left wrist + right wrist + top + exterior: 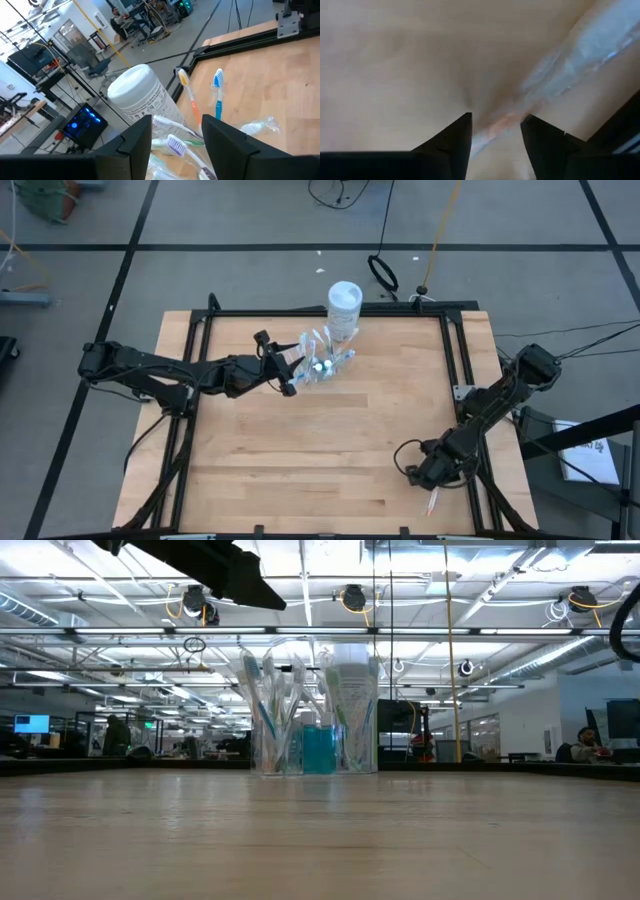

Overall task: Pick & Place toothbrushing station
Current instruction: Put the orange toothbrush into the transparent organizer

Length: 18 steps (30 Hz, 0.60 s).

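A small clear cup (322,367) holding several toothbrushes stands on the table at the far middle. In the low view (285,735) it also holds a teal bottle. My left gripper (292,376) is open just left of the cup and above it. In its wrist view (176,145) white and green brush heads (172,145) show between the fingers, and an orange brush (192,102) and a blue brush (218,95) stand beyond. My right gripper (422,478) is open, pointing down at the table near its front right. A clear-wrapped toothbrush (555,75) lies on the wood between its fingers.
A tall white cylindrical tub (344,304) stands right behind the cup, close to the table's far edge; it also shows in the left wrist view (137,97). A black frame (300,312) runs around the wooden table. The table's middle and near left are bare wood.
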Tool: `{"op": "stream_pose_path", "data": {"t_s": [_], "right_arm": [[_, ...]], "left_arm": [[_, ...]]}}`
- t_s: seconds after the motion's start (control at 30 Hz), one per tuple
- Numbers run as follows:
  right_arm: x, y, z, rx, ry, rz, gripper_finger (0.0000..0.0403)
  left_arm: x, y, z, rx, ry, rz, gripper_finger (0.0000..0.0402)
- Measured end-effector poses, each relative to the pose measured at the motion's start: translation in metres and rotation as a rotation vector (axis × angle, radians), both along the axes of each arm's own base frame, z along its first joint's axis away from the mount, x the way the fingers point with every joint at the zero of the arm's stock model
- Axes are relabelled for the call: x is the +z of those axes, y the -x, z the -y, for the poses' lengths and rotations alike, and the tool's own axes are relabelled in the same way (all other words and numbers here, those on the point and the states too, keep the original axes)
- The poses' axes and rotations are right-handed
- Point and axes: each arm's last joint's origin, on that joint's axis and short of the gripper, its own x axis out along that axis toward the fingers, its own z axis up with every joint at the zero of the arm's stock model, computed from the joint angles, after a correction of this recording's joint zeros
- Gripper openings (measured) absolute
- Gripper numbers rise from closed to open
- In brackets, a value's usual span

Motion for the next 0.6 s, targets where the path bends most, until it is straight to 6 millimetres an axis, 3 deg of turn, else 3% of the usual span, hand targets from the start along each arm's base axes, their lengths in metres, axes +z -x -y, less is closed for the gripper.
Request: {"op": "stream_pose_path", "data": {"t_s": [0.17, 0.3, 0.6], "right_arm": [[-0.012, 0.006, 0.008, 0.002, 0.038, 0.017, 0.0145], [-0.015, 0.007, 0.01, 0.109, 0.046, 0.105, 0.0124], [-0.016, 0.003, 0.01, 0.245, 0.038, 0.207, 0.0019]], "left_arm": [[0.0, 0.0, 0.0, 0.003, 0.018, 0.012, 0.0179], [0.0, 0.0, 0.0, 0.008, 0.042, 0.028, 0.0179], [0.0, 0.0, 0.0, 0.018, 0.08, 0.054, 0.0179]]}}
